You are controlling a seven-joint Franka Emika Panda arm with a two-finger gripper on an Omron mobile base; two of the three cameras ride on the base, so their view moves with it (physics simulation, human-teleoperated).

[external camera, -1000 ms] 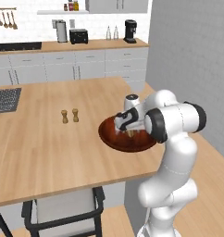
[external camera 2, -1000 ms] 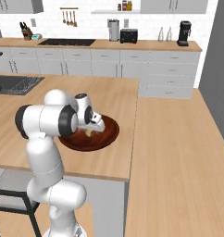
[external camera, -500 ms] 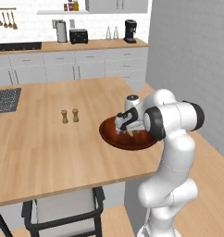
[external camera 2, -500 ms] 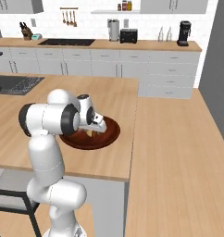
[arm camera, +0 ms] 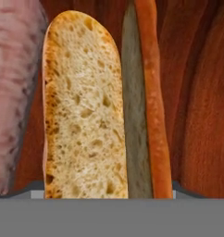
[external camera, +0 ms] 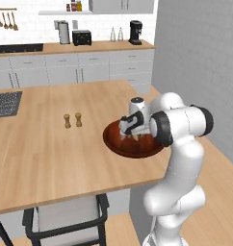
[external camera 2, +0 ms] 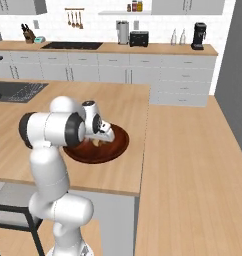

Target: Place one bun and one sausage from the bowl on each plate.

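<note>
My gripper (external camera: 129, 132) (external camera 2: 104, 137) (arm camera: 107, 192) reaches down into the wide dark red-brown bowl (external camera: 111, 140) (external camera 2: 119, 150) (arm camera: 202, 92) near the island's right edge. In the hand view a pale bun (arm camera: 84, 115) with a porous cut face stands lengthwise between the jaws. The orange crust of its other half lies along its right side, and a pinkish sausage (arm camera: 14, 92) runs along the left edge. The two finger tips sit tight against the outer flanks of the bun. The plates are out of view.
Two small wooden shakers (external camera: 72, 120) stand left of the bowl on the wooden island (external camera: 36, 158). A sink (external camera: 5, 103) (external camera 2: 13, 92) is set in its far left. A chair (external camera: 65, 216) stands below the near edge. Open floor (external camera 2: 193, 165) lies right of the island.
The jaws have drawn together around the bun. The arm and the bowl stay where they were.
</note>
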